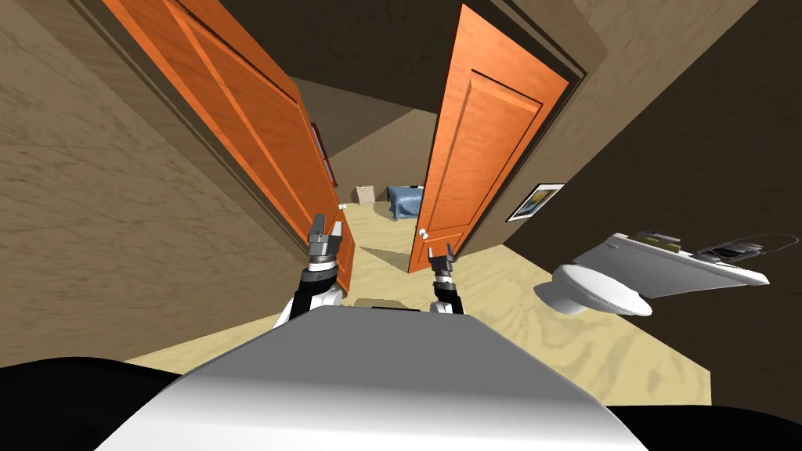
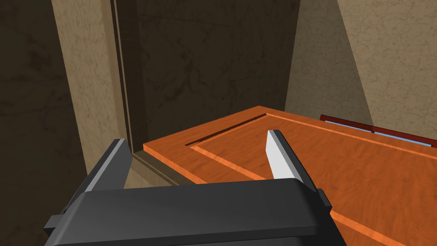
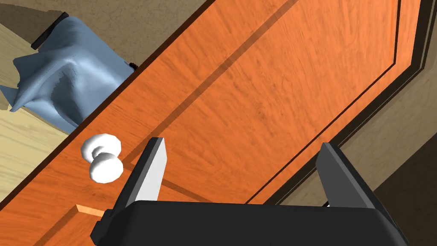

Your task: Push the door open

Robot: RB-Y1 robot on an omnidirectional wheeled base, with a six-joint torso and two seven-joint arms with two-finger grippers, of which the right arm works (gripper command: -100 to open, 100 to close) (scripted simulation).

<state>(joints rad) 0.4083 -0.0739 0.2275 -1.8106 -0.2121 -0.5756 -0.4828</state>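
Note:
Two orange panelled door leaves stand ajar in the doorway ahead. The left leaf (image 1: pixel 251 133) swings away on my left, and my left gripper (image 1: pixel 326 228) is open at its free edge, one finger over the orange panel (image 2: pixel 324 171). The right leaf (image 1: pixel 485 133) carries a white knob (image 1: pixel 423 233). My right gripper (image 1: pixel 441 252) is open just below that knob, close to the leaf's face (image 3: pixel 264 94), with the knob (image 3: pixel 102 160) beside one finger.
Through the gap lie a pale wood floor (image 1: pixel 384 227), a blue-covered bed (image 1: pixel 406 200) and a small box (image 1: pixel 365 193). A white toilet (image 1: pixel 595 288) with a white tank stands to my right. Brown walls flank the doorway.

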